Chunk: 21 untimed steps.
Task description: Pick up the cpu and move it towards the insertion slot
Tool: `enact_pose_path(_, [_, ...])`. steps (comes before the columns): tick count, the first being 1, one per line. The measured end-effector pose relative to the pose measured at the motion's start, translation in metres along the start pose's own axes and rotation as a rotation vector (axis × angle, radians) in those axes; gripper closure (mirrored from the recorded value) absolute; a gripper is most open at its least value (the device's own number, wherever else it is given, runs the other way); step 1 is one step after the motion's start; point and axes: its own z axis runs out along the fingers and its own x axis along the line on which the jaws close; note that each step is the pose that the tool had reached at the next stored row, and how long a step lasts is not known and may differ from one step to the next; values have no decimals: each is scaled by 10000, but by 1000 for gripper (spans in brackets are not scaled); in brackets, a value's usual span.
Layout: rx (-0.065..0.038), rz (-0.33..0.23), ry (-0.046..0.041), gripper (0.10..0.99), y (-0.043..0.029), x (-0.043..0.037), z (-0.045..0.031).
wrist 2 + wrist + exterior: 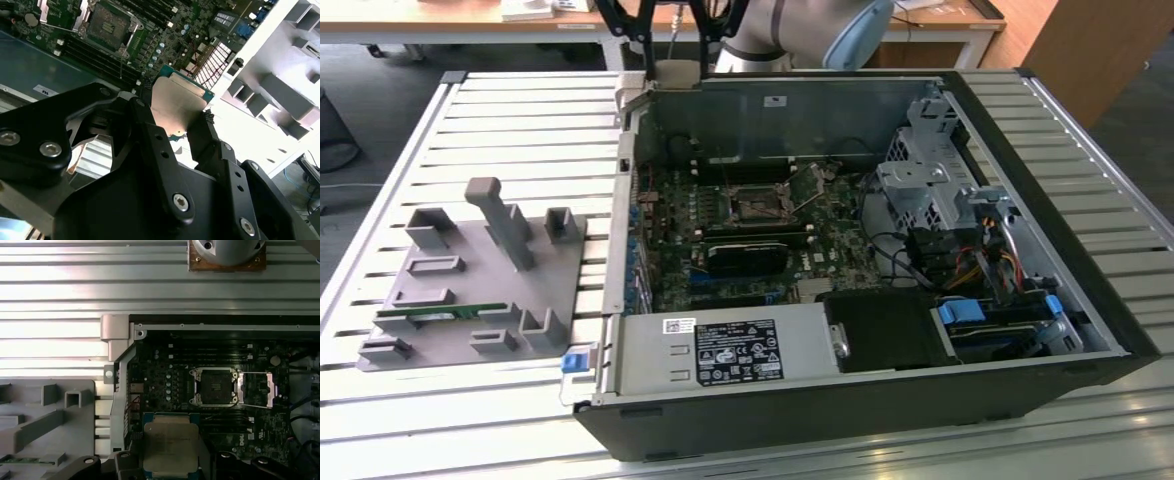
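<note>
1. Black gripper (187,137) fingers (150,150) are clamping the cpu (177,102) between them in the second wrist view, one dark finger pressing against each side of the chip.
2. In the first wrist view the cpu (170,442) is showing its shiny metal top and pale greenish rim, and it is hanging above the motherboard (165,380) near the case wall, clear of the board as far as can be judged.
3. Beyond the chip, the insertion slot (214,386) is lying open in the first wrist view, its silvery frame surrounding a dark square, with its hinged cover plate (256,389) folded out flat beside it.
4. The cpu is sitting near the insertion slot (110,25) but apart from it, not over it.
5. In the exterior view the open computer case (1067,250) is lying on a slatted metal table (520,130), and the insertion slot (757,205) is sitting mid-board.
6. A grey fixture tray (467,290) is resting on the table at the exterior view's left of the case, with a thin green memory stick (440,312) lying in it.
7. Farthest back, the arm (794,30) is reaching over the case's far edge.
</note>
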Motion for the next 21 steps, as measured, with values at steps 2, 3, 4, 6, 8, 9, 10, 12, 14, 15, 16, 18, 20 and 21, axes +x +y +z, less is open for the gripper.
enact_pose_path(2, [0,1,-1,557,23,-43,1])
enact_pose_path(3, [0,0,-1,557,31,-61,2])
enact_pose_path(4, [0,0,-1,557,37,-76,3])
enact_pose_path(6, [0,0,-1,557,50,-105,4])
enact_pose_path(8, [1,1,0,557,64,-142,6])
enact_pose_path(9, [0,0,-1,557,69,-163,8])
enact_pose_path(10, [0,0,-1,557,74,-183,9])
enact_pose_path(12, [0,0,-1,557,81,-221,11])
enact_pose_path(14, [0,1,-1,557,88,-255,12])
enact_pose_path(15, [0,0,0,557,92,-271,13])
enact_pose_path(16, [0,0,-1,557,97,-287,14])
enact_pose_path(18, [0,0,-1,557,109,-321,17])
enact_pose_path(20, [1,0,0,557,119,-355,18])
enact_pose_path(21, [0,0,-1,557,123,-373,19])
